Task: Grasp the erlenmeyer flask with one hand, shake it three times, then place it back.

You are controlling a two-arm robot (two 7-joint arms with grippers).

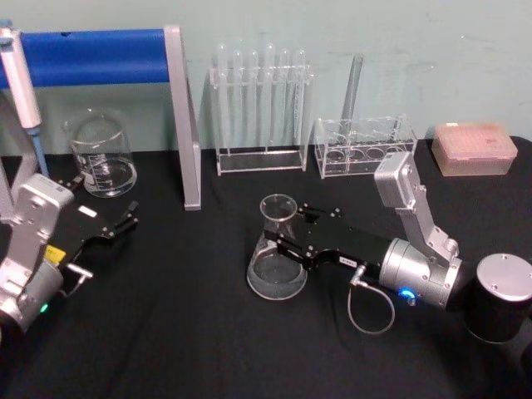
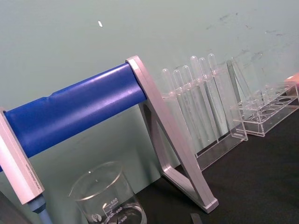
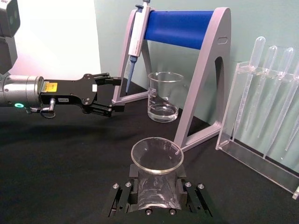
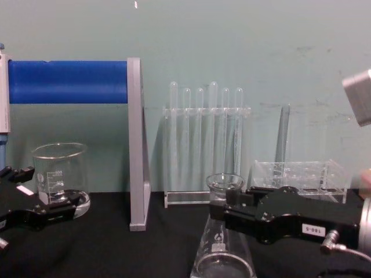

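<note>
**Head view: flask gripped, standing on the table**

Head view first: we have our right gripper (image 1: 287, 237) reaching in from the right, its jaws on either side of the flask (image 1: 275, 253) at the narrow part below the rim. The flask stands upright with its wide base flat on the black table (image 1: 183, 332), near the middle, in front of the test tube rack (image 1: 259, 112).

From the right wrist view we look down onto the flask's rim (image 3: 157, 154), with the fingers (image 3: 122, 198) pressed against the glass on both sides, so we judge the jaws closed on it rather than merely around it. The chest view agrees: the base sits on the cloth, not lifted.

Our left gripper (image 1: 119, 226) is held above the table at the left, in front of the beaker (image 1: 102, 156), its jaws apart and holding nothing.

As for progress, the grasp looks made. With the flask on the table, we cannot tell whether the shaking lies ahead or is done. If ahead, what remains is lifting, three shakes and setting down; if done, only letting go.
</note>
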